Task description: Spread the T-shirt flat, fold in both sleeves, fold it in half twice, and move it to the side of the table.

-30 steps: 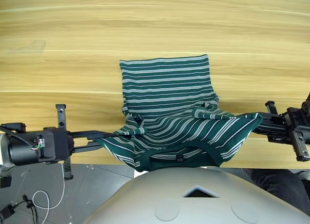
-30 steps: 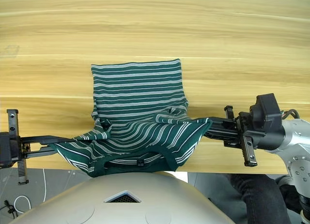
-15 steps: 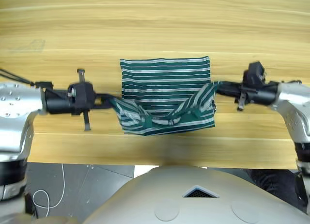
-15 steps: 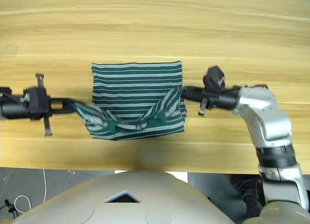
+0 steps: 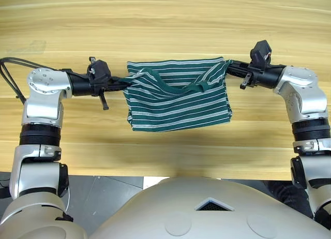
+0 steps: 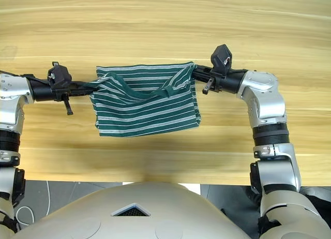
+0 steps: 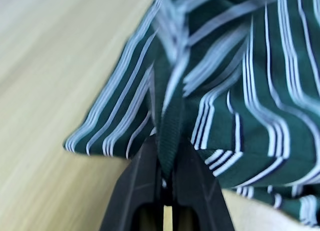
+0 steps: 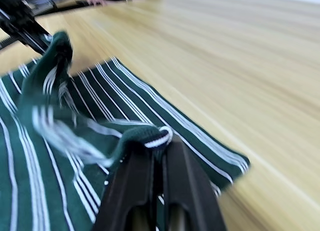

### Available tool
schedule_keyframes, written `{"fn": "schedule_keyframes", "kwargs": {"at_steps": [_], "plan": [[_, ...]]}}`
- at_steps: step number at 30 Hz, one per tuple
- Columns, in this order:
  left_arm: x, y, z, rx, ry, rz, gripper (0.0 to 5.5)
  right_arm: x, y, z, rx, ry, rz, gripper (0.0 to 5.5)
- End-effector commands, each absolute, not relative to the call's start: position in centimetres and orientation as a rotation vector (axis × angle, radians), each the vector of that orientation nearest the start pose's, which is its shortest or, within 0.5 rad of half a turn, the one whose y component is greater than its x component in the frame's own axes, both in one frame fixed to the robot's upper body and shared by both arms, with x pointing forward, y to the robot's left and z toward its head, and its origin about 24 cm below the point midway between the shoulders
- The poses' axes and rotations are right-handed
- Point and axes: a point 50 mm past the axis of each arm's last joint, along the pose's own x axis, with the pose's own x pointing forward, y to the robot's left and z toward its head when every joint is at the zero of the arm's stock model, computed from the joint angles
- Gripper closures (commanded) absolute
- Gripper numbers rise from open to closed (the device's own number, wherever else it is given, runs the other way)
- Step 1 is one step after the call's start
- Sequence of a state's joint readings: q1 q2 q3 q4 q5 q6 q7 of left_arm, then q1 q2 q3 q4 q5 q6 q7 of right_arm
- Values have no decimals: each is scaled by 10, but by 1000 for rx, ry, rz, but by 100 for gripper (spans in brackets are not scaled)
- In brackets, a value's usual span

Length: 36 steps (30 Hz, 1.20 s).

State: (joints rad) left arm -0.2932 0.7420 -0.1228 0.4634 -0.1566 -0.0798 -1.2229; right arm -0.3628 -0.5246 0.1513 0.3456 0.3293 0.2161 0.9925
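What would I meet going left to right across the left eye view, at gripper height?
In order: left gripper → T-shirt → right gripper. Both grippers are shut on the T-shirt.

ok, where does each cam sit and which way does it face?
Left eye view: head, facing forward and down over the table; shows left gripper and right gripper holding the T-shirt.
Right eye view: head, same scene, both grippers.
Left wrist view: left wrist, looking along its gripper into the T-shirt.
Right wrist view: right wrist, along its gripper; left gripper beyond.
Shared: T-shirt, table.
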Motion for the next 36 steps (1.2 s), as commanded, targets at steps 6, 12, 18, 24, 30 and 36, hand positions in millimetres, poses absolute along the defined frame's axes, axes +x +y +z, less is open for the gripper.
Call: {"fn": "schedule_keyframes", "kwargs": {"at_steps": [6, 12, 18, 24, 30, 36], "plan": [[287, 261, 52, 404, 358, -926, 549, 303, -198, 42, -132, 358, 860, 550], [289, 253, 44, 283, 303, -871, 549, 306, -194, 38, -104, 307, 816, 550], [283, 260, 36, 240, 336, -840, 549, 307, -193, 36, -68, 261, 758, 504], [281, 261, 33, 237, 345, -827, 472, 307, -194, 40, -49, 225, 729, 392], [286, 267, 31, 218, 309, -680, 371, 303, -195, 37, -23, 214, 710, 279], [293, 267, 34, 195, 213, -546, 284, 301, -191, 39, 22, 172, 724, 180]]}}
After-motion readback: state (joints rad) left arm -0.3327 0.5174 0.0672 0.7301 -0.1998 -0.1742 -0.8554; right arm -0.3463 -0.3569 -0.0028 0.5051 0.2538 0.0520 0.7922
